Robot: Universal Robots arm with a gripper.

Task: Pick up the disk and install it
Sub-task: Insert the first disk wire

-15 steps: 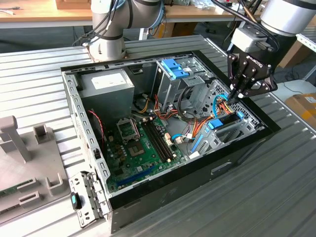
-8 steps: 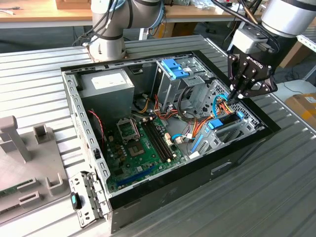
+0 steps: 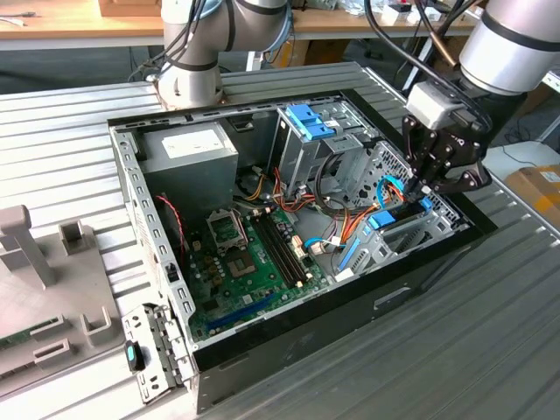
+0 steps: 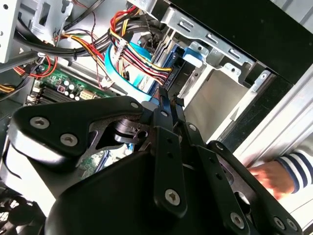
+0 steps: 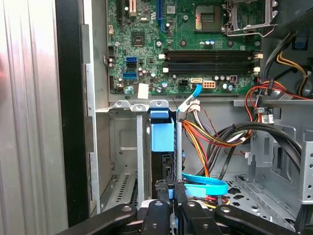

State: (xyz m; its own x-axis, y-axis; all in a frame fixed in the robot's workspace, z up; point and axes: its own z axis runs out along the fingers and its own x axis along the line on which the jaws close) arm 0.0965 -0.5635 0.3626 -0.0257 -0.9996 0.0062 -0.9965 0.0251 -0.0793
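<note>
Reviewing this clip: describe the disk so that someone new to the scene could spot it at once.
Start at the open computer case and go to its corner under the gripper. The disk stands on edge in the metal bay there, fingertips at its end. Its blue plastic rail distinguishes it from the grey power-supply box.

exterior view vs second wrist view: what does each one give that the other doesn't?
Exterior view: the whole open computer case, the grey power supply, the blue latch on the drive cage, the ribbed table. Second wrist view: a person's striped sleeve beside the case. Shared: the hand low at the drive bay, the green board and the coloured wires.
</note>
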